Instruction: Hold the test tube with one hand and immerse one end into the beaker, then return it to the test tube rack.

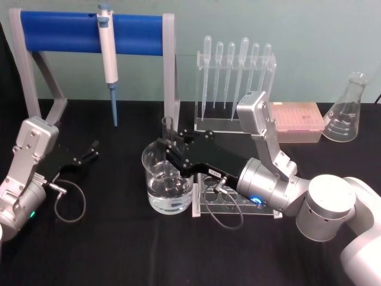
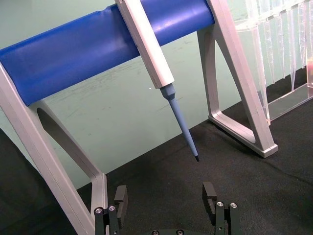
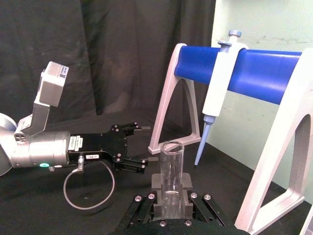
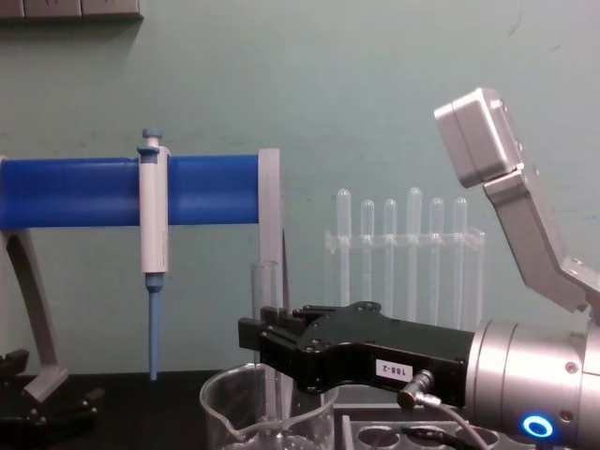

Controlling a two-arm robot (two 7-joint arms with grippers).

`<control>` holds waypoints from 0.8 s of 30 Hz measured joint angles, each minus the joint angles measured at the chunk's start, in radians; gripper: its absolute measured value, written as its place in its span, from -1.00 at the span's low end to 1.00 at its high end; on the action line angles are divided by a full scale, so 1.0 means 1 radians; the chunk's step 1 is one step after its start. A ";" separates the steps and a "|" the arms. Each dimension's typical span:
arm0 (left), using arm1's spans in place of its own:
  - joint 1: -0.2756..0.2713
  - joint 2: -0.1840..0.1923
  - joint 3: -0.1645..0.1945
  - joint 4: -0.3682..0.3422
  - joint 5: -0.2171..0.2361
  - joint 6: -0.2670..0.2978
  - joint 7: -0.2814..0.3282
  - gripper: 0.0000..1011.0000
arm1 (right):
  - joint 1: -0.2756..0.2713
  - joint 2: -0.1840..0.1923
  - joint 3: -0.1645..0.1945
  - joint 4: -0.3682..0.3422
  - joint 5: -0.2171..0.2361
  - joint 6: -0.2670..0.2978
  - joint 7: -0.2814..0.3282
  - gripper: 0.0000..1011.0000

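My right gripper [image 1: 169, 152] is shut on the test tube [image 1: 168, 127], a clear glass tube held upright over the beaker [image 1: 153, 193]. The tube's lower end reaches down inside the beaker, which holds clear liquid; whether the tip touches the liquid I cannot tell. From the chest, the tube [image 4: 263, 286] rises above the black gripper [image 4: 269, 339] and passes behind the beaker rim [image 4: 225, 398]. The right wrist view has the tube [image 3: 171, 171] clamped between the jaws. My left gripper [image 1: 89, 151] rests open on the table at the left, its fingers [image 2: 121, 198] spread with nothing between them.
A white-and-blue pipettor [image 1: 109, 56] hangs on the blue-barred stand [image 1: 59, 33] behind. An acrylic rack of plastic pipettes [image 1: 235, 77], a pink tip box [image 1: 294, 122] and a conical flask [image 1: 345, 113] stand at the back right. A clear tube rack [image 1: 232, 207] lies under my right wrist.
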 joint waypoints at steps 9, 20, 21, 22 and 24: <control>0.000 0.000 0.000 0.000 0.000 0.000 0.000 0.98 | 0.000 0.000 0.000 0.000 0.000 0.000 0.000 -0.56; 0.000 0.000 0.000 0.000 0.000 0.000 0.000 0.98 | 0.000 0.000 0.000 0.000 0.000 0.000 0.000 -0.56; 0.000 0.000 0.000 0.000 0.000 0.000 0.000 0.98 | 0.000 0.000 0.000 0.000 0.000 0.000 0.000 -0.56; 0.000 0.000 0.000 0.000 0.000 0.000 0.000 0.98 | 0.000 0.000 0.000 0.000 0.000 0.000 0.000 -0.56; 0.000 0.000 0.000 0.000 0.000 0.000 0.000 0.98 | 0.000 0.000 0.000 0.000 0.000 0.000 0.000 -0.56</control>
